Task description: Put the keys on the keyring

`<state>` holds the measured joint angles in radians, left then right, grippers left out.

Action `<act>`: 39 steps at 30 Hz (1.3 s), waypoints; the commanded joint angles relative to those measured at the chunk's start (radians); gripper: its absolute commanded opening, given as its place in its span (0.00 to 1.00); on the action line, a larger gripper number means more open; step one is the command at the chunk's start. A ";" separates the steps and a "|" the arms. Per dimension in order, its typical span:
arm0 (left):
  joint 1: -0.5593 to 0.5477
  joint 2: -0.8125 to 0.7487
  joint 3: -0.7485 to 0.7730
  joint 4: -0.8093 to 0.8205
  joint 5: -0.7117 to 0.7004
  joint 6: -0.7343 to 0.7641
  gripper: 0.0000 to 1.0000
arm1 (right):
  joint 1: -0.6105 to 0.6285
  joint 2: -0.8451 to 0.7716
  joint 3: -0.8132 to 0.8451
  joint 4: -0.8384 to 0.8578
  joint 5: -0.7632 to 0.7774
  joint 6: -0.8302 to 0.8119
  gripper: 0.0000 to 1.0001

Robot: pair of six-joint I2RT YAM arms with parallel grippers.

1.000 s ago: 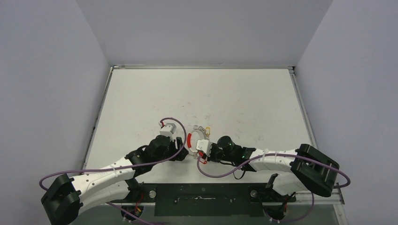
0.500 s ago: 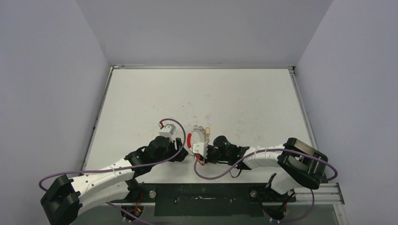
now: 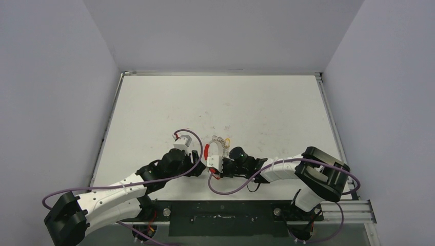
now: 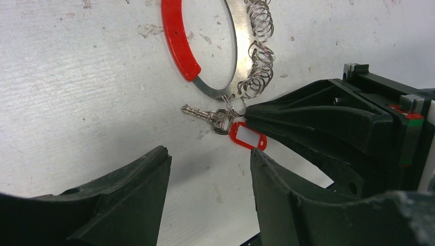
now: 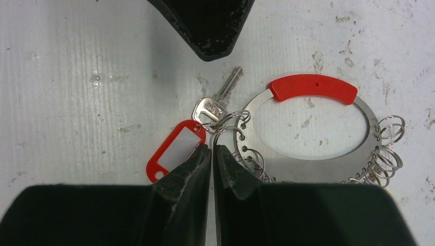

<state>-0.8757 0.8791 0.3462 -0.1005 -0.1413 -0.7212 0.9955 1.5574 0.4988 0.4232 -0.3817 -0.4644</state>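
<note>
The keyring (image 5: 308, 171) lies flat on the table, a silvery band with a red plastic piece (image 5: 313, 87) on its rim and several small split rings (image 5: 387, 154) hanging from it. One silver key (image 5: 215, 105) with a red tag (image 5: 174, 151) lies at the ring's near end. My right gripper (image 5: 212, 148) is shut on the key's small split ring. My left gripper (image 4: 209, 151) stands open just short of the key (image 4: 208, 116) and red tag (image 4: 248, 137), holding nothing. The top view shows both grippers meeting at the keyring (image 3: 206, 152).
A yellowish tag (image 3: 227, 139) shows at the keyring's far side. Purple cables (image 3: 179, 177) loop beside both arms. Grey walls border the white table (image 3: 267, 113) on three sides, and a black rail (image 3: 220, 210) runs along the near edge.
My right gripper's jaws have closed, and the right arm has shifted left toward the keyring. The left arm has not moved.
</note>
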 commanded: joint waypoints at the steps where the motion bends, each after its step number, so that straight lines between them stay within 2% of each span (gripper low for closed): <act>1: 0.004 -0.014 0.009 0.039 0.002 0.012 0.56 | 0.000 0.015 0.043 0.032 0.018 -0.014 0.11; 10: 0.004 -0.019 0.010 0.036 0.000 0.016 0.56 | 0.009 -0.018 0.034 0.034 -0.019 -0.038 0.20; 22: 0.004 -0.016 0.010 0.040 0.005 0.018 0.57 | 0.053 0.063 0.077 0.024 0.039 -0.064 0.23; 33: 0.004 -0.042 0.009 0.018 -0.001 0.018 0.57 | 0.116 0.082 0.119 -0.005 0.337 -0.058 0.22; 39: 0.004 -0.048 0.005 0.014 -0.003 0.014 0.57 | 0.117 0.059 0.090 0.034 0.379 -0.048 0.22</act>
<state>-0.8707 0.8490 0.3447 -0.1173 -0.1505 -0.7128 1.1080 1.6333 0.5873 0.4076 -0.0753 -0.5266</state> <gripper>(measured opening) 0.564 0.215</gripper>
